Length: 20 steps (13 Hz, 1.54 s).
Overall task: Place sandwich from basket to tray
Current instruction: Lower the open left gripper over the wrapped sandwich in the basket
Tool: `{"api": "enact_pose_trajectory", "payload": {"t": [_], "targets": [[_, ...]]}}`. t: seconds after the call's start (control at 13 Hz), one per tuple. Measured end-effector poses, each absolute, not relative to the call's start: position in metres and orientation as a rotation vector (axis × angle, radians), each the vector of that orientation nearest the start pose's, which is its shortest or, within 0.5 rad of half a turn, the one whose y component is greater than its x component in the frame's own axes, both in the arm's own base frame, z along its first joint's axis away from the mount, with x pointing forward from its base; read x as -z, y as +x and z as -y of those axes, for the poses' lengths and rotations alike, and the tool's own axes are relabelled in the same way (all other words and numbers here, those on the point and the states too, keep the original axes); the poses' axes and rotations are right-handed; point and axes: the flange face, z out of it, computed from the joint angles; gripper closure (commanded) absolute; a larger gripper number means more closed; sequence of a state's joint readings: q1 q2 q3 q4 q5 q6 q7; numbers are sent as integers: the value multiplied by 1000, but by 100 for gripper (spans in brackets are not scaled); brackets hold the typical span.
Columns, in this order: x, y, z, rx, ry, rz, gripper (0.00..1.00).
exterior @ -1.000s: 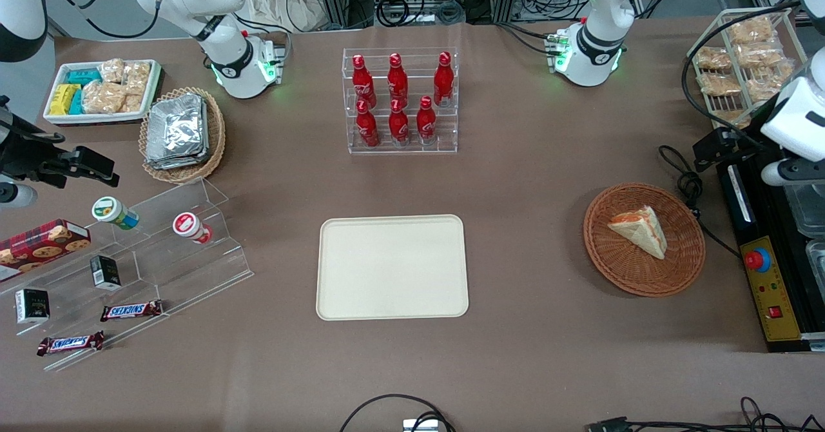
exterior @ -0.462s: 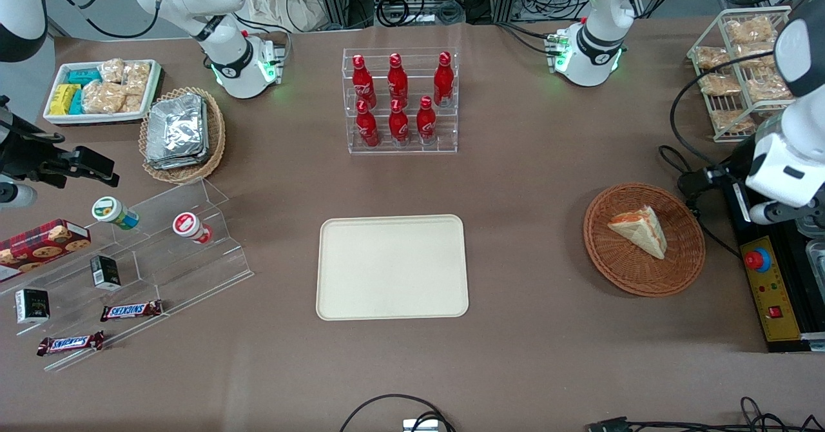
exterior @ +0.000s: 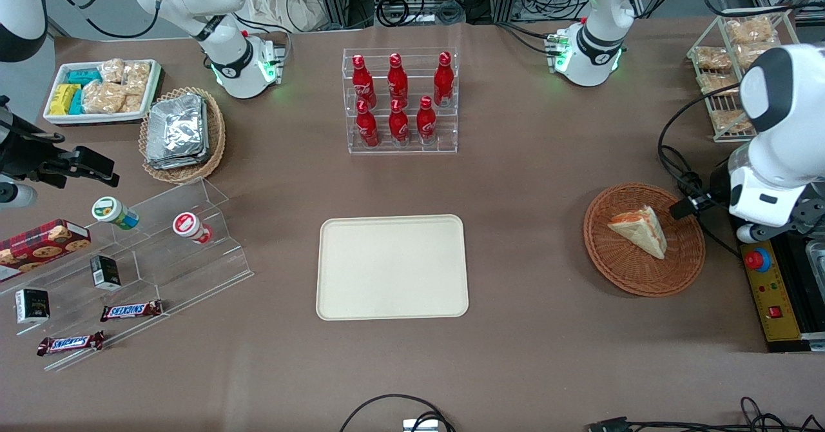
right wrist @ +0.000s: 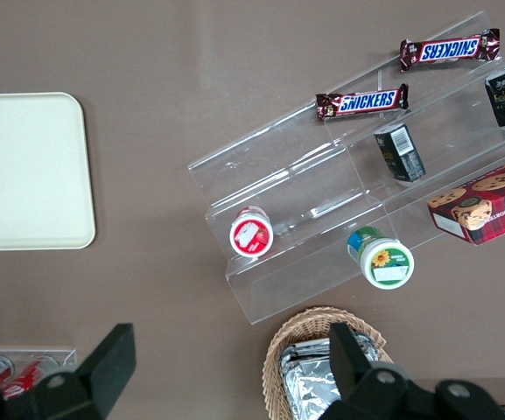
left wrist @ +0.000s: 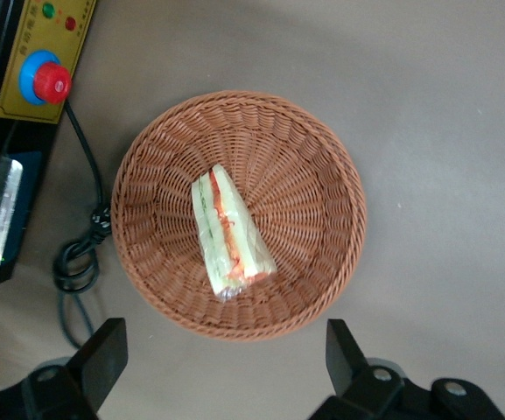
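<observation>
Sandwich [exterior: 639,230] lying in basket [exterior: 644,277]; tray [exterior: 392,267] bare; gripper [exterior: 683,207] high above basket.

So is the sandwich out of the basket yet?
No. The sandwich lies in the wicker basket, untouched; the open claw hovers above it.

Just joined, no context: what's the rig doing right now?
The left arm's claw hangs open above the basket, holding nothing. The sandwich lies in the basket, untouched. The tray sits bare, toward the parked arm's end from the basket. The pick has not yet been made.
</observation>
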State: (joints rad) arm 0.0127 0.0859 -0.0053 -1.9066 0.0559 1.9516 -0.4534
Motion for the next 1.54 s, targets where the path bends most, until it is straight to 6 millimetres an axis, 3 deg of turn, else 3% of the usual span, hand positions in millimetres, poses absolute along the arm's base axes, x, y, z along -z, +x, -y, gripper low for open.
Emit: {"api": "enact_pose_trajectory", "payload": {"t": [0.23, 0.54, 1.54], "targets": [[-403, 565, -18, 23, -2984, 826, 0], [-352, 546, -16, 97, -2940, 1038, 0], [-256, 517, -21, 204, -2908, 1233, 0]]}}
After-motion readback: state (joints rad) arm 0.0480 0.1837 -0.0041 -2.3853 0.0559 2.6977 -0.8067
